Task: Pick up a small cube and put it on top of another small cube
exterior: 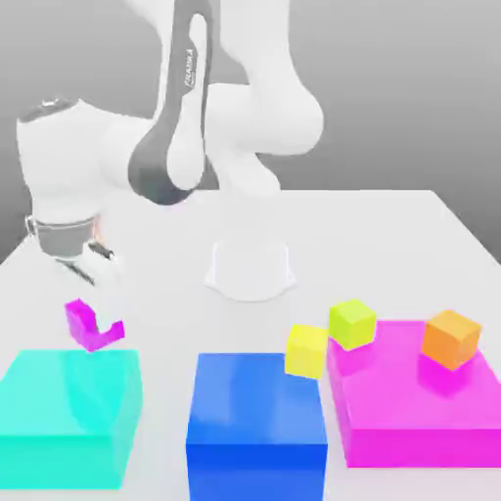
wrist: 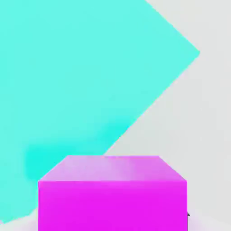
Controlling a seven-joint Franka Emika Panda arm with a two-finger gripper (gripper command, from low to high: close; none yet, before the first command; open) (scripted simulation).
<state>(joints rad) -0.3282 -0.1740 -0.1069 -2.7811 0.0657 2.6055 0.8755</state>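
The small cube [exterior: 91, 327] hangs in the air just above the far edge of the big teal block [exterior: 68, 416], at about nine o'clock from the arm's base [exterior: 250, 269]. It has nothing under it, so I think the gripper [exterior: 90, 284] is pinching it, though the fingers look faint. The arm bends low and out to the exterior view's left, hand pointing down. In the hand view the cube [wrist: 113, 191] sits close with teal behind it. Other small cubes wait at about four o'clock: yellow [exterior: 307, 350], lime [exterior: 352, 324], orange [exterior: 451, 339].
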